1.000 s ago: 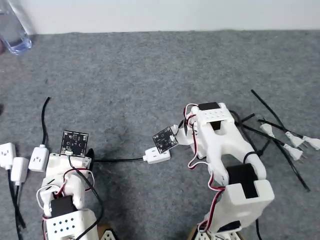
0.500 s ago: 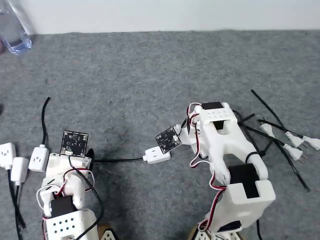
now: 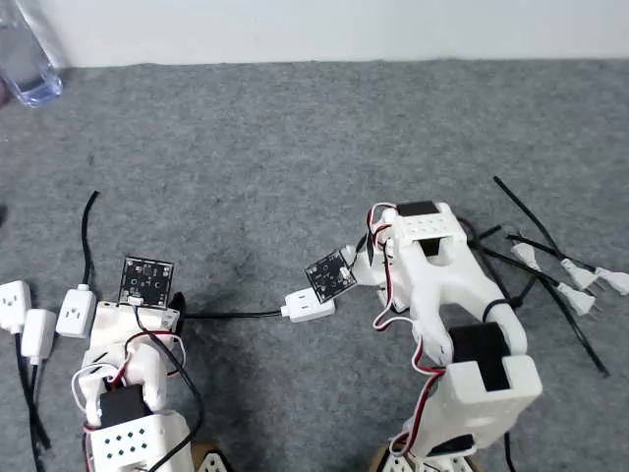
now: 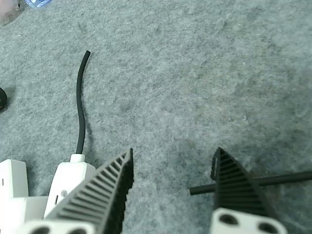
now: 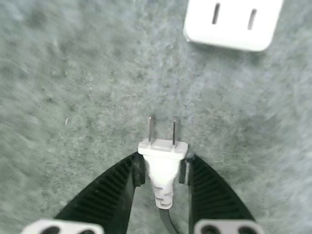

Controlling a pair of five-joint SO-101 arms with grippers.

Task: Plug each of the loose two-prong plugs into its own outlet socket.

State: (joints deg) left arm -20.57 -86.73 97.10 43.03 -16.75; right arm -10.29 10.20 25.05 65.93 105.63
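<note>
Right arm (image 3: 442, 280): folded forward and angled toward table centre, its wrist low over the grey carpet (image 3: 295, 147).
Right gripper (image 5: 163, 166): both black fingers closed onto the white body of a plug (image 5: 162, 148), pinching it from each side. The 2 prongs stick out past the fingertips. A black lead (image 5: 168, 225) runs back between the fingers.
Prongs point toward a white outlet socket (image 5: 233, 22), whose 2 slots face the camera. Bare carpet lies between prong tips and socket; no contact.

Left arm (image 3: 128, 369): tucked back at the near edge of the table, wrist pointing away from its base.
Left gripper (image 4: 173, 153): fingers spread wide, nothing between them, carpet visible through the gap.
One finger sits beside a white socket block (image 4: 70, 175) with a black cord (image 4: 80, 97) curving off it. A 2nd black cord (image 4: 278, 178) passes behind the other finger.

The high view gives the layout: the outlet socket just beside the right wrist, its cord (image 3: 231, 315) running toward the left arm.
3 white sockets (image 3: 39, 320) cluster beside the left arm.
Several loose plugs (image 3: 580, 275) with tangled black leads lie on the far side of the right arm, well apart from the sockets.
A clear bottle (image 3: 25, 59) stands in the far corner.
</note>
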